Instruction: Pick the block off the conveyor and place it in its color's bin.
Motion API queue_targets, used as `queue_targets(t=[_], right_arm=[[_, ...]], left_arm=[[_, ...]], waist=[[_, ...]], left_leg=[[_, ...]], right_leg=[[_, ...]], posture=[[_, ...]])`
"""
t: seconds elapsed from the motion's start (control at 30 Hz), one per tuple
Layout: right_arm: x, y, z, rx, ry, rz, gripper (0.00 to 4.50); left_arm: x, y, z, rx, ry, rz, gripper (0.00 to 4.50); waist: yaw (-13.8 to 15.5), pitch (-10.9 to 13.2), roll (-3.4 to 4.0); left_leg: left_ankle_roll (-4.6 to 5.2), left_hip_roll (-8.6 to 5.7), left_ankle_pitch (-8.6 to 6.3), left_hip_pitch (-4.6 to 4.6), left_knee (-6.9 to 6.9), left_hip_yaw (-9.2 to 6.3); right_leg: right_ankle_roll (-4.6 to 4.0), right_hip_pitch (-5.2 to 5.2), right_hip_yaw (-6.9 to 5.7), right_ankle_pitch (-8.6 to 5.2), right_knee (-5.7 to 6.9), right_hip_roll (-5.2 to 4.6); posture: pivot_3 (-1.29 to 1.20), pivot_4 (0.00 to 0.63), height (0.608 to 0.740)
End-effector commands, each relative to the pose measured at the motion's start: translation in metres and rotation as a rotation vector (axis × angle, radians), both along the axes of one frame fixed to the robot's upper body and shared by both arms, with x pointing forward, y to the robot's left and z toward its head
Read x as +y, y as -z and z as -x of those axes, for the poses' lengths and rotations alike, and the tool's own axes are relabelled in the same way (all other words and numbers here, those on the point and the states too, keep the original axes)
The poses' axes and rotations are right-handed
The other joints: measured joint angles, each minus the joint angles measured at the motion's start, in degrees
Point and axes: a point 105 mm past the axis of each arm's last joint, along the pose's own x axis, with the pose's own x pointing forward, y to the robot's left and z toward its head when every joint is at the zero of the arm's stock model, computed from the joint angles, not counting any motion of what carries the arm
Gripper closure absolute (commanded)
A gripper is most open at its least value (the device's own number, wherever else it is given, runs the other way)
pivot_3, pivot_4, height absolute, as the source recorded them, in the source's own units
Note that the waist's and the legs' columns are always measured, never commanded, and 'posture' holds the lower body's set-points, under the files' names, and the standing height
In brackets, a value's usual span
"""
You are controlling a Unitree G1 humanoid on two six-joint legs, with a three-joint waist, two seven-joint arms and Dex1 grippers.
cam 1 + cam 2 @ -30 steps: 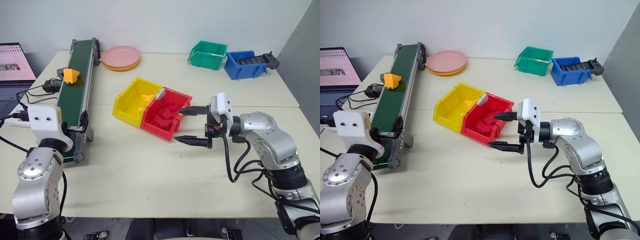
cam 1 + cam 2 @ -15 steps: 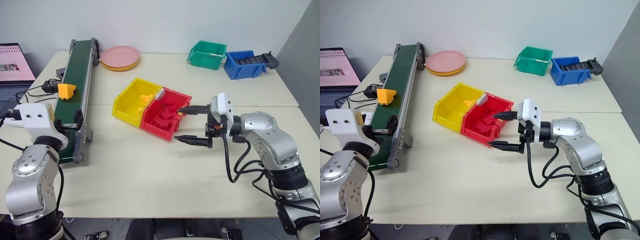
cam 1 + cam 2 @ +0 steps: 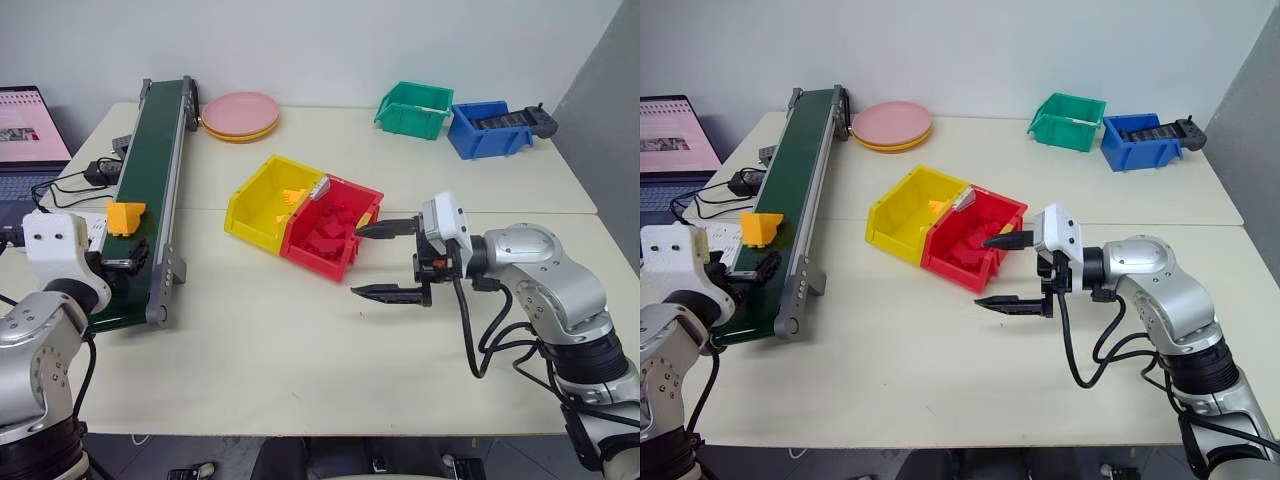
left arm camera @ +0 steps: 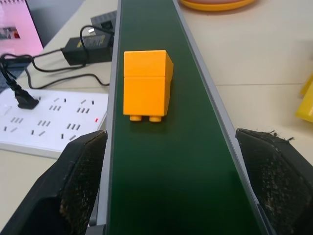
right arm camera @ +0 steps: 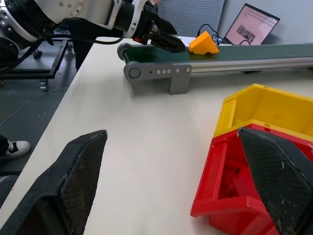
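The yellow-orange block (image 4: 145, 85) rides on the dark-green conveyor (image 3: 152, 140), close to its near end. My left gripper (image 4: 171, 139) is open at that end, with a finger on each side of the belt. The block lies a short way ahead of the fingers and touches neither. The yellow bin (image 3: 245, 212) stands mid-table, joined to a red bin (image 3: 338, 262); it holds a few yellow bricks. My right gripper (image 3: 358, 262) is open and empty, hovering just in front of the red bin and pointing toward the conveyor.
Stacked pink and yellow plates (image 3: 241, 113) sit beside the conveyor's far end. A green bin (image 3: 415, 108) and a blue bin (image 3: 488, 130) stand at the back right. A laptop (image 3: 25, 130), a power strip (image 4: 44, 127) and cables lie left of the belt.
The block has travelled down the belt toward its near end. My left arm has shifted left and lower, lining up behind it. The right gripper has barely moved.
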Motion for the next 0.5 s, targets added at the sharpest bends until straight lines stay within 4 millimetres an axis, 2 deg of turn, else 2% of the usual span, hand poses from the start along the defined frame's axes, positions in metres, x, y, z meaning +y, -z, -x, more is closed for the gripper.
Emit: queue_targets(t=[0.03, 0.17, 0.27, 0.5], right_arm=[[0.002, -0.013, 0.006, -0.045, -0.034, -0.007, 0.0], [0.002, -0.014, 0.007, -0.051, -0.039, -0.005, 0.0], [0.004, -0.016, 0.007, -0.058, -0.046, -0.006, 0.0], [0.005, -0.019, 0.009, -0.065, -0.052, -0.01, 0.0]], left_arm=[[0.01, -0.009, 0.004, -0.014, -0.037, -0.002, 0.12], [0.014, -0.006, 0.006, 0.009, -0.043, 0.006, 0.12], [0.011, 0.0, 0.007, 0.039, -0.034, 0.006, 0.53], [-0.004, 0.003, 0.009, 0.042, -0.008, -0.004, 2.12]], waist=[[0.0, 0.0, 0.0], [0.0, 0.0, 0.0], [0.0, 0.0, 0.0], [0.0, 0.0, 0.0]], left_leg=[[0.0, 0.0, 0.0, 0.0, 0.0, 0.0], [0.0, 0.0, 0.0, 0.0, 0.0, 0.0], [0.0, 0.0, 0.0, 0.0, 0.0, -0.01], [0.0, 0.0, 0.0, 0.0, -0.01, -0.01]], right_leg=[[0.0, 0.0, 0.0, 0.0, 0.0, 0.0], [0.0, 0.0, -0.01, 0.0, 0.0, 0.0], [0.0, 0.0, 0.0, 0.0, 0.0, 0.0], [0.0, -0.01, 0.0, 0.0, 0.0, -0.02]], posture=[[0.0, 0.15, 0.74], [0.0, 0.15, 0.74], [0.0, 0.15, 0.74], [0.0, 0.15, 0.74]])
